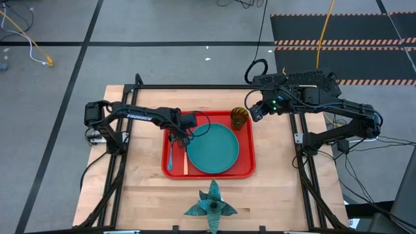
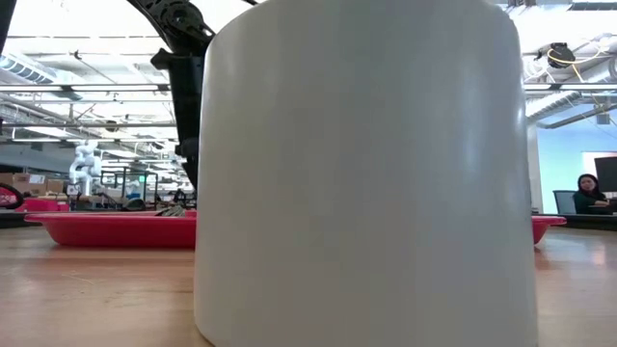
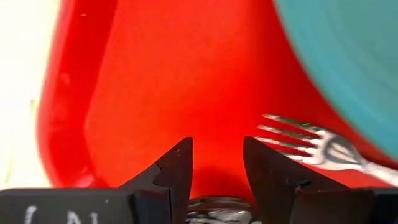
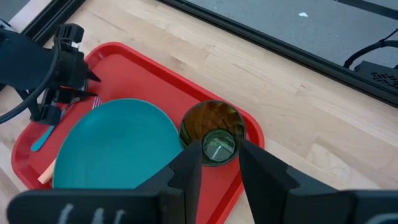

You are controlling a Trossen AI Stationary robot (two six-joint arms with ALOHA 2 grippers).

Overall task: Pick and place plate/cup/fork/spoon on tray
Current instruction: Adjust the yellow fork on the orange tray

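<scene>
A: Left gripper [image 1: 184, 136] sits low over the tray [image 1: 244, 170], at the tray's left end; fingers apart with a gap, nothing between them. Right gripper [image 4: 219, 163] hangs above the tray's back right corner, fingers parted and empty.

B: Largest first: where is everything against the tray?

A: Plate [image 1: 212, 148] fills the tray's middle. Cup [image 1: 239, 117] stands upright in the back right corner, just under the right gripper. Fork [image 3: 323, 147] lies in the strip between plate and left rim, spoon [image 1: 169, 158] beside it, nearer that rim.

B: Axes?

A: Both run along the tray's short side, front to back. Fork tines point toward the back edge, just beside the left fingertips. My read: all four pieces are on the tray; the left arm is the nearer one for any cutlery nudge.
</scene>
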